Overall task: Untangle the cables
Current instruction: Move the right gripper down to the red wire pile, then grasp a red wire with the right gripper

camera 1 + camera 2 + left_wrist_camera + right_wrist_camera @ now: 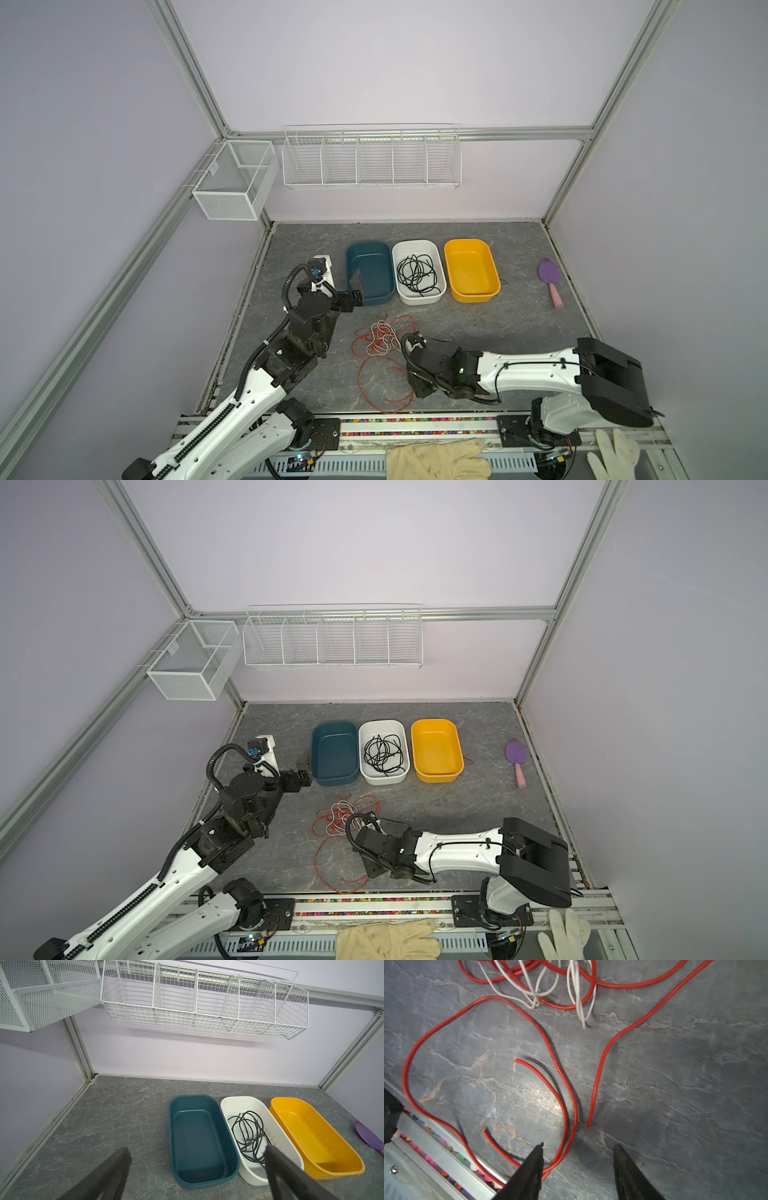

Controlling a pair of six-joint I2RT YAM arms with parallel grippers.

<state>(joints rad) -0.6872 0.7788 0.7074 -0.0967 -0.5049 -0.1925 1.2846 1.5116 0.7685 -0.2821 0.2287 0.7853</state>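
Observation:
A tangle of red-orange cables (376, 338) and white cables (529, 991) lies mid-table in both top views, with a long red loop (332, 866) trailing toward the front rail. A black cable (417, 274) is coiled in the white bin (440, 286). My right gripper (578, 1145) hangs low over the table, open, with two red strands (571, 1126) running between its fingers close to one fingertip (539, 1151); nothing is pinched. The right arm (440, 365) covers it in both top views. My left gripper (197, 1148) is wide open and empty before the teal bin (202, 1140).
The teal bin (370, 272), white bin and yellow bin (471, 270) stand in a row at the back. A purple scoop with a pink handle (549, 276) lies far right. Wire baskets (372, 160) hang on the wall. Gloves (436, 459) rest on the front rail.

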